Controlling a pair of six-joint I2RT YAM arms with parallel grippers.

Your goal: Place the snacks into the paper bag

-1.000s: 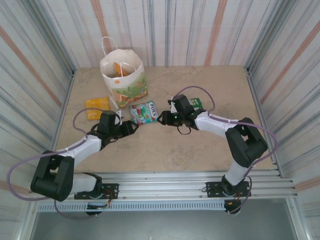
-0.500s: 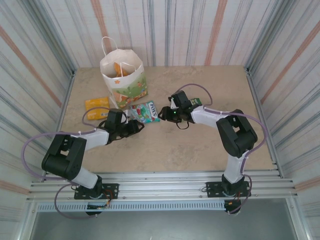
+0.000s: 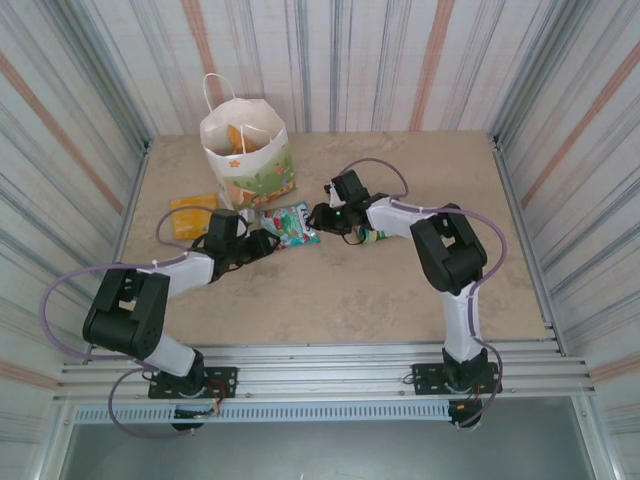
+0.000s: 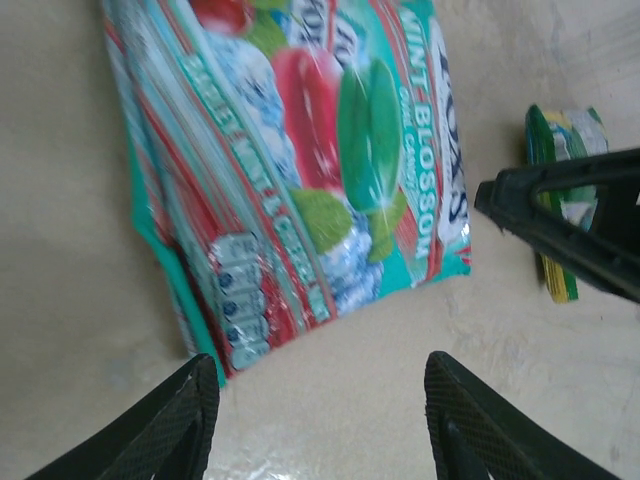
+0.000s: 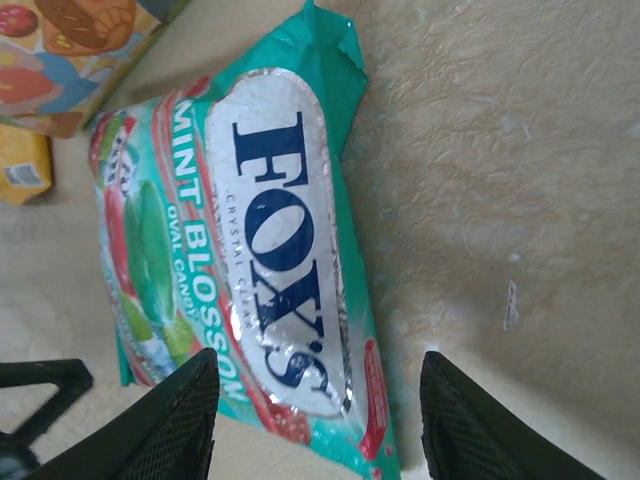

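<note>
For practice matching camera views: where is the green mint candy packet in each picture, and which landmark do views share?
Top external: mint packet near centre, just in front of the paper bag.
Left wrist: mint packet upper middle, tilted.
Right wrist: mint packet central, running top to bottom.
Shared landmark: paper bag print, also at right wrist's top-left corner.

I am stretching both arms low and inward, my left tool [image 3: 264, 242] and my right tool [image 3: 318, 216] facing each other, tips near but apart. Both are standing with jaws spread, clasping nothing.
</note>
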